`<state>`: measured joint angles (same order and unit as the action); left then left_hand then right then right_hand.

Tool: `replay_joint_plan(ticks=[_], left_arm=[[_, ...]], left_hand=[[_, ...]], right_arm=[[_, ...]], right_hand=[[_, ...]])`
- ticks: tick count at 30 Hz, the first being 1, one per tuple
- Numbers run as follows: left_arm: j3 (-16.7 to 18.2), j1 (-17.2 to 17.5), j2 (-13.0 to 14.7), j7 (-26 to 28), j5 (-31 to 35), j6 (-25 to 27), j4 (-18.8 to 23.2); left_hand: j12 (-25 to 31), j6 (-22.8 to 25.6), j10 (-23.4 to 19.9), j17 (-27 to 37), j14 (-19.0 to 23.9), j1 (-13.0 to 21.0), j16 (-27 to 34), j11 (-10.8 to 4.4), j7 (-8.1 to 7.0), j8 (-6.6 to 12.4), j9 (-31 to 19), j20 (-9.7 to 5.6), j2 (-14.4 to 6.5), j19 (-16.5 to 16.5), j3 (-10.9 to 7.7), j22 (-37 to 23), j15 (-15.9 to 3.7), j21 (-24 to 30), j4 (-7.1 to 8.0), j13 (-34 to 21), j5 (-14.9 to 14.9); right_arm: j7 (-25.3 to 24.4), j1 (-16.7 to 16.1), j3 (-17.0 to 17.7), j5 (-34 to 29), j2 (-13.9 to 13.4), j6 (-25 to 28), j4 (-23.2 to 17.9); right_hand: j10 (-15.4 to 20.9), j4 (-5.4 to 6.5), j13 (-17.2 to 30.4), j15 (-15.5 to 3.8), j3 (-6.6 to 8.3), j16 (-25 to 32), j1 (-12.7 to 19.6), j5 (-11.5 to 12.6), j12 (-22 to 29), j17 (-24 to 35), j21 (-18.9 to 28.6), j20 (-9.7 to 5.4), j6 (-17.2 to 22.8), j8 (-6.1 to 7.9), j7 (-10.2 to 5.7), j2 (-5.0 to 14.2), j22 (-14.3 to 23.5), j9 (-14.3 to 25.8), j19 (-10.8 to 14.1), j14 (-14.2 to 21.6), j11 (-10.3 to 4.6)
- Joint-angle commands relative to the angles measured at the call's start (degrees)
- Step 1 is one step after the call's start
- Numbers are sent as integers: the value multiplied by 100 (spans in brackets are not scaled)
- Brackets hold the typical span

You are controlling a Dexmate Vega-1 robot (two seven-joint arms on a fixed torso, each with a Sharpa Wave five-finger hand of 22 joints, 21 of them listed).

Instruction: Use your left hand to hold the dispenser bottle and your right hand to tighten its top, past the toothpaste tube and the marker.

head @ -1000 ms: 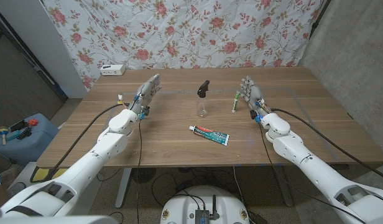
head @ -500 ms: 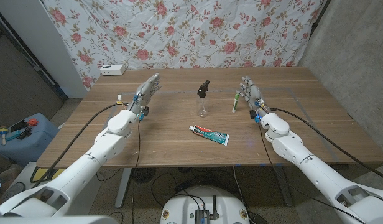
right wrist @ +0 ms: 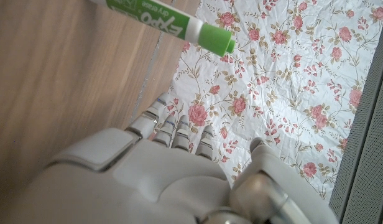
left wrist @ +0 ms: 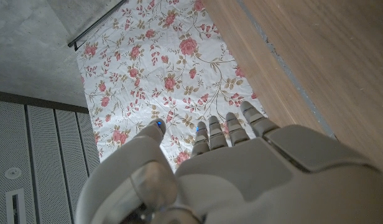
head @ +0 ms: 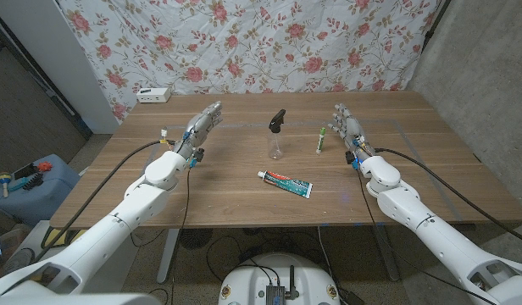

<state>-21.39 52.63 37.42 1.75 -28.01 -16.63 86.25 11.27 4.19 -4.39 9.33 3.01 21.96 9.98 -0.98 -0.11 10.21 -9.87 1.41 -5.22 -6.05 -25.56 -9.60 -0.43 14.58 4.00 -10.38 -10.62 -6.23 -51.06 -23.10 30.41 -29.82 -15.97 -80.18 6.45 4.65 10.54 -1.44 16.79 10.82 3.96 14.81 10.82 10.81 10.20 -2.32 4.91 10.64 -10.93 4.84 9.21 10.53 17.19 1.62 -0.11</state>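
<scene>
A small clear dispenser bottle (head: pixel 276 147) with a black spray top (head: pixel 278 120) stands upright near the table's middle. In front of it lies a green and red toothpaste tube (head: pixel 286 183). A green-capped marker (head: pixel 320 141) (right wrist: pixel 173 20) stands to the right of the bottle. My left hand (head: pixel 201 128) (left wrist: pixel 229 174) is over the table well left of the bottle, fingers apart and holding nothing. My right hand (head: pixel 347 130) (right wrist: pixel 160 168) is just right of the marker, fingers apart and empty.
The wooden table (head: pixel 413 161) has a white box (head: pixel 153 95) at its far left corner. A floral curtain (head: pixel 269 42) hangs behind. A blue case (head: pixel 28 182) sits on the floor at the left.
My right hand has shifted a little to the right, away from the marker. My left hand has barely moved. The bottle, tube and marker stay where they were.
</scene>
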Motion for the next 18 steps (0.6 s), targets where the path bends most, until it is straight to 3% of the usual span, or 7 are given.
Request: replay_joint_plan(ticks=[1, 3, 6, 13, 14, 15, 18], left_arm=[[-112, 17, 184, -108, 277, 43, 217], [-147, -14, 194, -172, 330, -11, 192], [-187, -29, 206, -143, 419, 43, 240], [-271, -13, 276, -68, 669, 144, 406], [-283, -14, 290, -66, 698, 167, 428], [-293, -12, 297, -53, 730, 178, 444], [-314, 4, 298, -17, 795, 191, 478]], left_hand=[[24, 5, -37, 9, 17, 49, 14, -68, -67, 22, -4, -55, 154, -15, 19, -6, -91, -57, -115, -14, -11], [23, -8, -39, 9, 25, 69, 15, -88, -83, 18, -4, -67, 212, -17, 39, -5, -104, -75, -163, -12, -12], [16, -26, -31, 13, 27, 117, 14, -112, -97, 17, -4, -94, 329, -3, 77, -3, -136, -118, -260, -9, -17], [3, -75, -9, 16, 37, 240, 15, -160, -126, 15, -6, -95, 525, 41, 134, -3, -163, -204, -450, -5, -44], [2, -77, -8, 17, 41, 259, 16, -163, -127, 16, -6, -97, 546, 61, 139, -3, -169, -220, -474, -5, -48], [0, -81, -2, 17, 41, 292, 15, -165, -125, 19, -6, -75, 575, 97, 144, -3, -173, -246, -513, -4, -56], [-2, -98, 3, 18, 46, 359, 16, -185, -131, 19, -7, -69, 609, 142, 146, -3, -184, -283, -581, -3, -71]], right_arm=[[-221, -99, 47, -149, -73, 13, -137], [-238, -110, 59, -145, -82, 32, -151], [-264, -123, 77, -147, -101, 55, -172], [-347, -107, 109, -186, -121, 97, -165], [-348, -96, 111, -188, -115, 90, -146], [-346, -84, 111, -192, -110, 81, -125], [-359, -56, 108, -211, -92, 67, -80]], right_hand=[[7, -5, 15, -126, 49, 29, 26, -20, 19, 16, 34, -248, -43, 13, -154, 26, 29, 26, -16, -8, -58], [-9, -8, 14, -138, 51, 24, 27, -22, 13, 16, 27, -255, -23, 23, -151, 25, 29, 27, -37, -23, -62], [-24, -19, 10, -151, 54, 25, 27, -31, 9, 16, 31, -274, -53, 19, 133, 11, 29, 19, -60, -25, -85], [-24, -20, 8, -146, 57, 25, 26, -32, 10, 16, 30, -285, -46, 23, 99, 14, 28, 16, -69, -30, -94], [-24, -13, 6, -153, 77, 27, 22, -33, 13, 17, 32, -289, -51, 26, -176, 49, 28, 20, -79, -32, -99], [-21, -16, 4, -151, 83, 30, 22, -34, 12, 18, 34, -293, -41, 30, 124, 49, 28, 14, -79, -30, -102], [-19, -13, 4, -157, 88, 30, 20, -34, 13, 19, 34, -297, -41, 30, 102, 58, 28, 13, -82, -32, -112]])
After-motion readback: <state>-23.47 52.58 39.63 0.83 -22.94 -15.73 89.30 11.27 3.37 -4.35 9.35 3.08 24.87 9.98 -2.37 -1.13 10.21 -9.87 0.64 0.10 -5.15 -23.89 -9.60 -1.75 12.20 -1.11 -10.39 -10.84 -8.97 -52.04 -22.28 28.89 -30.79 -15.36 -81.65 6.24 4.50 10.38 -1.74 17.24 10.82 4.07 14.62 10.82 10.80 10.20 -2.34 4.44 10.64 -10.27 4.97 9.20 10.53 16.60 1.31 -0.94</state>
